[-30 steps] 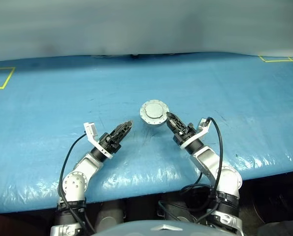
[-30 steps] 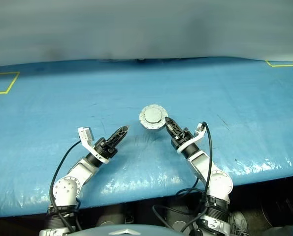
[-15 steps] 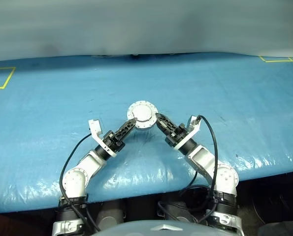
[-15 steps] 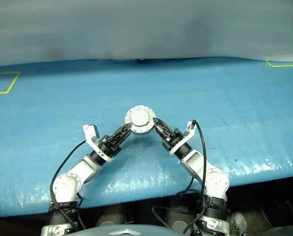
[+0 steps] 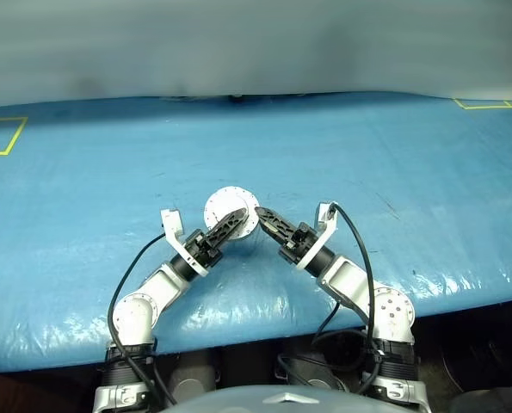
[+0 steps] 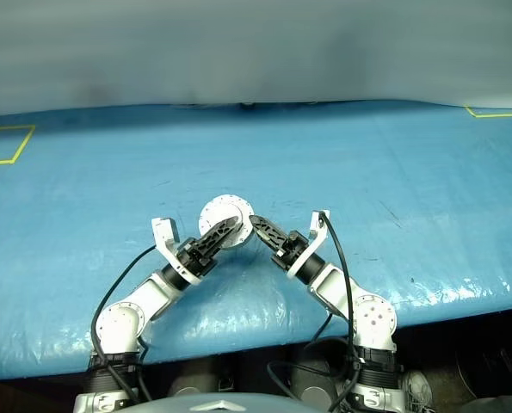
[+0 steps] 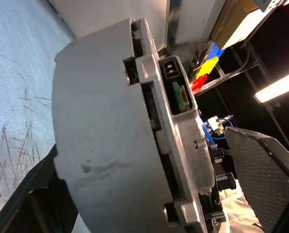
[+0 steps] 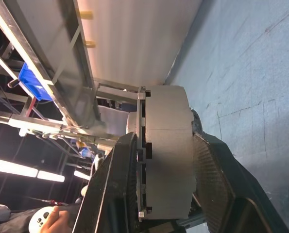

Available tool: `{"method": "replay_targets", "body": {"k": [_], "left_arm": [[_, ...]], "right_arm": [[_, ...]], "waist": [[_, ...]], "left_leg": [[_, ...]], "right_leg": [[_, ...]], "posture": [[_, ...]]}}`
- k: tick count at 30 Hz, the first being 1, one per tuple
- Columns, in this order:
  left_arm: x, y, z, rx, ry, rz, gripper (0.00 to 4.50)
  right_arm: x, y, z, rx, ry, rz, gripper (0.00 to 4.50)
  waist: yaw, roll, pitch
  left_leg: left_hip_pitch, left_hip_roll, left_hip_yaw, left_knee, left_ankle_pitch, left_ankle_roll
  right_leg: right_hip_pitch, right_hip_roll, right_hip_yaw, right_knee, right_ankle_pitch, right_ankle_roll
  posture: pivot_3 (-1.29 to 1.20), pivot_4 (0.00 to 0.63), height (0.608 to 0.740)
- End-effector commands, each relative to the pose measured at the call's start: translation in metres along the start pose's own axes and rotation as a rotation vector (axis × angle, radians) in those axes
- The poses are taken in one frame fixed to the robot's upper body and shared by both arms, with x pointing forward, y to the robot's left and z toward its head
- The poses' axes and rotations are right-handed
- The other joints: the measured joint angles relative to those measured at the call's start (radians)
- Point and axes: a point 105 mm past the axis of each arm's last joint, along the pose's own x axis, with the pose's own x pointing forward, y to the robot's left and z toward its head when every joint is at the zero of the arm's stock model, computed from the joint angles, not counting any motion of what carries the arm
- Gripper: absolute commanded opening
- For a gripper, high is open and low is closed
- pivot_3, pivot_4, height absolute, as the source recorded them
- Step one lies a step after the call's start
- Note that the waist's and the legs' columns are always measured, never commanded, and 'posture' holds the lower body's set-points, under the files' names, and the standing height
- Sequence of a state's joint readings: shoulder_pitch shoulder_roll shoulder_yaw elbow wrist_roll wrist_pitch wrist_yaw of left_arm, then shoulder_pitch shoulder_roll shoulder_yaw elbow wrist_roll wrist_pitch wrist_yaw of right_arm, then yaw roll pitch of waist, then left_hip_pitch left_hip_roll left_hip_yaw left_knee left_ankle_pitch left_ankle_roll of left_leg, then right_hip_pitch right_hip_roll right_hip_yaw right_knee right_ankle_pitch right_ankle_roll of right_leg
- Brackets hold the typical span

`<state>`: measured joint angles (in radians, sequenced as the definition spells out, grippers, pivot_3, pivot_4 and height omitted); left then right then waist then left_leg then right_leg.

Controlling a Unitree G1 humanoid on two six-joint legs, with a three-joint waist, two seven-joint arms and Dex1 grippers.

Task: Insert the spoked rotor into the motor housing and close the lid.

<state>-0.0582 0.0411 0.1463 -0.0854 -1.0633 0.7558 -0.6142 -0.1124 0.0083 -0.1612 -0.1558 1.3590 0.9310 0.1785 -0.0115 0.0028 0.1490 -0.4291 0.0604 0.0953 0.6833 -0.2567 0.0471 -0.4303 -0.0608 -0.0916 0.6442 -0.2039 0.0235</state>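
Centre frame: my right gripper [image 5: 257, 212] clamps the closed motor housing [image 5: 225, 209]; my left gripper [image 5: 238, 216] straddles it loosely.

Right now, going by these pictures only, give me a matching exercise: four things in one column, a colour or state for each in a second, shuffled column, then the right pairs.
Things:
1. right gripper
2. left gripper
3. motor housing
4. table cover

Colour or state:
a. blue
b. open, a finger on either side of the motor housing
c. silver-grey
d. shut on the motor housing

Right pairs: 1-d, 2-b, 3-c, 4-a
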Motion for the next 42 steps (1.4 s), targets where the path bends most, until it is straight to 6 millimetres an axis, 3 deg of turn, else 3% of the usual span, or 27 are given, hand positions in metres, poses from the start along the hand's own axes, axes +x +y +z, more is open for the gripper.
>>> {"method": "replay_targets", "body": {"k": [1, 3, 13, 17, 22, 32, 36, 38, 42], "left_arm": [[0.005, -0.013, 0.005, 0.003, -0.038, -0.076, 3.19], [0.004, -0.013, 0.006, -0.009, -0.048, -0.073, 2.83], [0.006, -0.012, 0.006, -0.047, -0.078, -0.065, 2.82], [0.008, -0.014, 0.008, -0.060, -0.094, -0.080, 2.82], [0.011, -0.018, 0.013, -0.091, -0.136, -0.111, 2.82], [0.008, -0.039, 0.061, -0.244, -0.390, -0.296, 2.82], [0.010, -0.012, 0.075, -0.234, -0.473, -0.142, 2.82], [0.012, 0.013, 0.079, -0.230, -0.496, 0.002, 2.82], [0.020, 0.033, 0.093, -0.202, -0.549, 0.107, 2.82]], "right_arm": [[0.004, 0.015, 0.004, -0.045, -0.021, 0.052, 1.33], [0.004, 0.014, 0.004, -0.047, -0.024, 0.045, 1.33], [0.004, 0.013, 0.004, -0.121, -0.017, 0.034, 1.33], [0.006, 0.011, 0.012, -0.170, -0.063, 0.010, 2.64], [0.005, 0.006, 0.027, -0.198, -0.146, -0.021, 2.64], [0.001, -0.003, 0.037, -0.255, -0.200, -0.077, 2.64], [0.001, -0.007, 0.034, -0.261, -0.191, -0.095, 2.64], [0.001, -0.009, 0.033, -0.260, -0.188, -0.099, 2.64], [0.000, -0.012, 0.030, -0.269, -0.176, -0.111, 2.64]], "waist": [[0.000, 0.000, 0.000], [0.000, 0.000, 0.000], [0.000, 0.000, 0.000], [0.000, -0.001, 0.000], [0.001, -0.001, 0.000], [0.000, -0.001, 0.001], [0.003, -0.002, 0.001], [0.003, -0.002, 0.000], [0.003, -0.005, 0.002]], "left_leg": [[0.000, 0.000, 0.000, 0.000, 0.000, 0.000], [0.000, 0.000, 0.000, 0.000, 0.000, 0.000], [0.000, 0.000, 0.000, 0.000, 0.000, 0.000], [0.000, 0.000, 0.000, 0.000, 0.000, 0.000], [0.000, 0.000, 0.000, 0.000, 0.000, 0.000], [0.000, 0.000, 0.000, 0.001, 0.000, 0.000], [0.000, -0.006, -0.001, 0.001, 0.000, 0.000], [0.000, -0.007, -0.002, 0.002, 0.000, 0.000], [-0.001, -0.008, -0.002, 0.002, 0.000, 0.001]], "right_leg": [[0.000, 0.000, 0.000, 0.000, 0.000, 0.000], [0.000, 0.000, 0.000, 0.000, 0.000, 0.000], [0.000, 0.000, 0.000, 0.000, 0.000, 0.000], [0.000, 0.000, 0.000, 0.000, 0.000, 0.000], [0.000, 0.000, 0.000, 0.000, 0.000, 0.000], [0.000, 0.000, 0.000, 0.000, 0.000, 0.000], [0.001, 0.000, 0.000, 0.000, 0.000, 0.000], [0.001, 0.000, 0.000, 0.000, 0.000, 0.001], [0.002, 0.000, 0.000, -0.001, 0.001, 0.002]], "posture": [[0.00, 0.150, 0.740], [0.00, 0.150, 0.740], [0.00, 0.150, 0.740], [0.00, 0.150, 0.740], [0.00, 0.150, 0.740], [0.00, 0.150, 0.740], [0.00, 0.150, 0.740], [0.00, 0.150, 0.740], [0.00, 0.150, 0.740]]}}
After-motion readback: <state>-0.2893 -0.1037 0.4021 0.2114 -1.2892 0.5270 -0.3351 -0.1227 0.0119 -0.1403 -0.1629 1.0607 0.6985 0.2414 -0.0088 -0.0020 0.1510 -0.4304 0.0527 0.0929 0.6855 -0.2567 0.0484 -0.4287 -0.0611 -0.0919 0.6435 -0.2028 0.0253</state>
